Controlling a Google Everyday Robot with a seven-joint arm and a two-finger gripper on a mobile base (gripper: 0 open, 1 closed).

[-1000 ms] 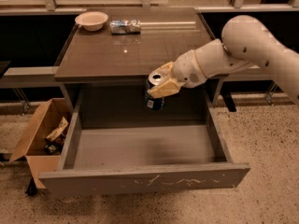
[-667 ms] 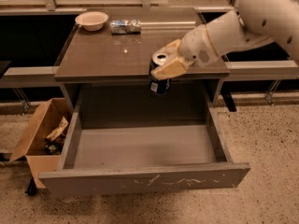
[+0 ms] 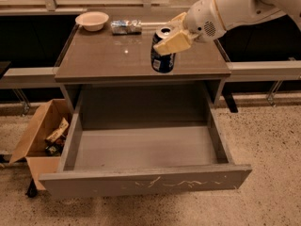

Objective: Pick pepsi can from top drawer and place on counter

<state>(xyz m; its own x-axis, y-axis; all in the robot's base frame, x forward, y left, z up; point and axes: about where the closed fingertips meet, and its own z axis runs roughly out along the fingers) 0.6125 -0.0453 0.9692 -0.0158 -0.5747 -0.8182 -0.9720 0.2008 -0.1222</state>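
Note:
My gripper [image 3: 170, 37] is shut on the pepsi can [image 3: 162, 60], a dark blue can with a silver top. It holds the can upright over the front right part of the glossy grey-brown counter [image 3: 103, 58], clear above its surface. The white arm reaches in from the upper right. The top drawer [image 3: 141, 185] is pulled wide open below the counter, and its inside shows nothing in it. White scratches mark its front panel.
A white bowl [image 3: 92, 20] and a silvery-blue foil snack packet [image 3: 126, 26] sit at the back of the counter. A brown cardboard box [image 3: 40, 135] with scraps stands on the floor left of the drawer. A pale ledge runs behind the cabinet.
My gripper has lifted the pepsi can up out of the drawer space, past the counter's front edge, and now holds it over the counter's front right part.

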